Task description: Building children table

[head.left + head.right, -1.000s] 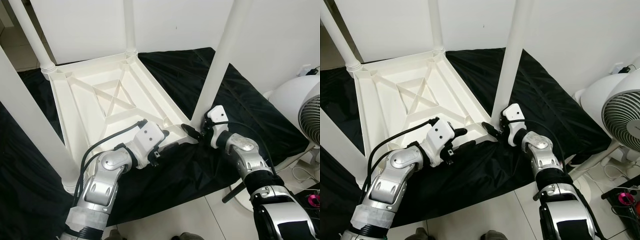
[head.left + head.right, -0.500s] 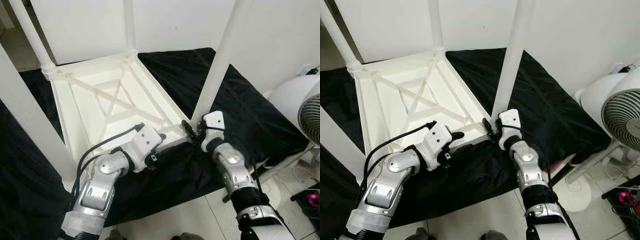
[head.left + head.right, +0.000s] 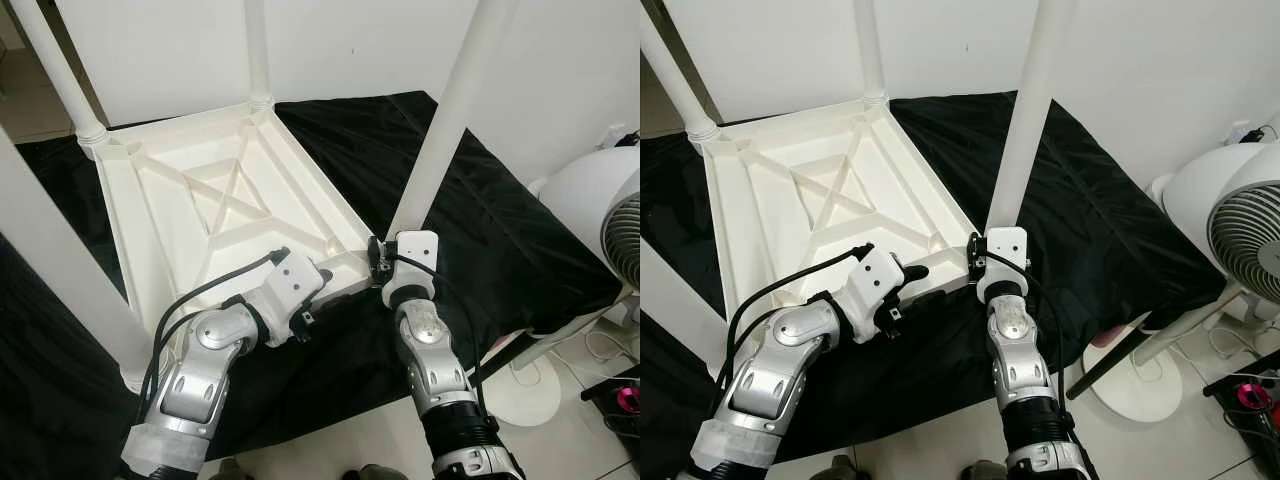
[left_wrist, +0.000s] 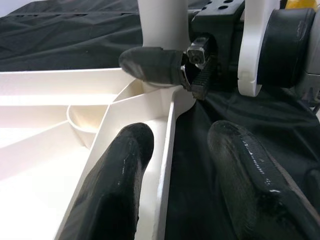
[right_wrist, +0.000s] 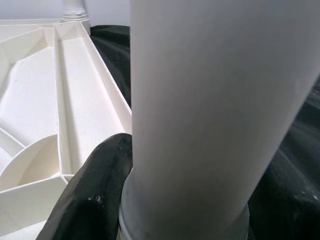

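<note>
A white plastic children's table [image 3: 150, 220] lies upside down on a black cloth [image 3: 520, 230], its legs pointing up. My right gripper [image 3: 380, 262] is at the foot of the near right leg [image 3: 440, 130], shut around it; one black finger [image 5: 95, 200] presses on the leg's side, the other is hidden behind it. My left gripper [image 4: 175, 170] stands open astride the table's near rim [image 4: 165, 150]. One of its fingers [image 4: 115, 185] is inside the frame, the other [image 4: 245, 175] outside over the cloth, close to the right gripper.
Three more legs stand at the far left corner [image 3: 60, 70], far corner [image 3: 257, 50] and near left corner [image 3: 60, 270]. A white fan [image 3: 600, 220] on a round base [image 3: 520, 385] stands to the right. White wall behind; tiled floor beyond the cloth's front edge.
My right forearm has swung in to the left and now points straight at the leg, with the gripper closed in on its foot. The left gripper has stayed at the rim.
</note>
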Robot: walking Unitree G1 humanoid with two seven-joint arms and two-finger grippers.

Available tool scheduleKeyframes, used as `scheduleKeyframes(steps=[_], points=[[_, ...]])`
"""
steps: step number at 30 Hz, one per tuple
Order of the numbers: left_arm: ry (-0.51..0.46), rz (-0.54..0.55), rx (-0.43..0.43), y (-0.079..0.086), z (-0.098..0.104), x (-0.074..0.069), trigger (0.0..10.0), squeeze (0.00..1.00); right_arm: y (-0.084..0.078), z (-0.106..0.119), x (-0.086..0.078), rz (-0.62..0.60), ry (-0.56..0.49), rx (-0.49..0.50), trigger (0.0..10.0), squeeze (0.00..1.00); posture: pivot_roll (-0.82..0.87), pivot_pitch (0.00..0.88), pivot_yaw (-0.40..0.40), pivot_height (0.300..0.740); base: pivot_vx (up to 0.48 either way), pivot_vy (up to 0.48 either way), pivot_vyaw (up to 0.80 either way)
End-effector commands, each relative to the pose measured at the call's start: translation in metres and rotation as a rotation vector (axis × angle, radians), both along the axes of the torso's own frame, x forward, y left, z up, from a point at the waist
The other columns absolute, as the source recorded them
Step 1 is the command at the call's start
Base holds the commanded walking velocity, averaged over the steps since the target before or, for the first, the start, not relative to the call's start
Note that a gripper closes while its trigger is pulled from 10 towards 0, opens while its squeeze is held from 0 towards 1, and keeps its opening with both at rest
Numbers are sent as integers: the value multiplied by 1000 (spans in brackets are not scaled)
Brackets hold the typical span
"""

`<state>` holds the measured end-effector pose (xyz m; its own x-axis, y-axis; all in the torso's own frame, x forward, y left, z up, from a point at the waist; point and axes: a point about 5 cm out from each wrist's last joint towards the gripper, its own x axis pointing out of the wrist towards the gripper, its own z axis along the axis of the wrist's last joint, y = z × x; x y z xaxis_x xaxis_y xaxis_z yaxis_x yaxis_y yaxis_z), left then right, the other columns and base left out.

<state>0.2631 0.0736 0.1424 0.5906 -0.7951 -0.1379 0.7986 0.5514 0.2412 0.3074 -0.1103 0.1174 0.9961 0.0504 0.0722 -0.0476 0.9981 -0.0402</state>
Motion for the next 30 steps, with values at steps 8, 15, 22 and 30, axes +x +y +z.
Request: scheduleKeyframes(steps=[8, 15, 22, 30], points=[[-13, 77, -5, 2, -1, 1, 10000, 0, 0, 10, -13, 130, -51, 53, 10000, 1000, -35, 0, 0, 740, 0, 0, 0], [-10, 73, -8, 1, -1, -2, 10000, 0, -13, 11, -20, 293, -52, 48, 10000, 0, -40, 0, 0, 740, 0, 0, 0], [-12, 65, -2, 1, 0, -2, 10000, 0, -46, 11, -15, 507, -8, -80, 10000, 0, -47, 0, 13, 740, 0, 0, 0], [-19, 68, -5, 1, 3, 1, 10000, 0, -56, 14, -1, 597, 22, -179, 10000, 0, -48, 0, 19, 740, 0, 0, 0]])
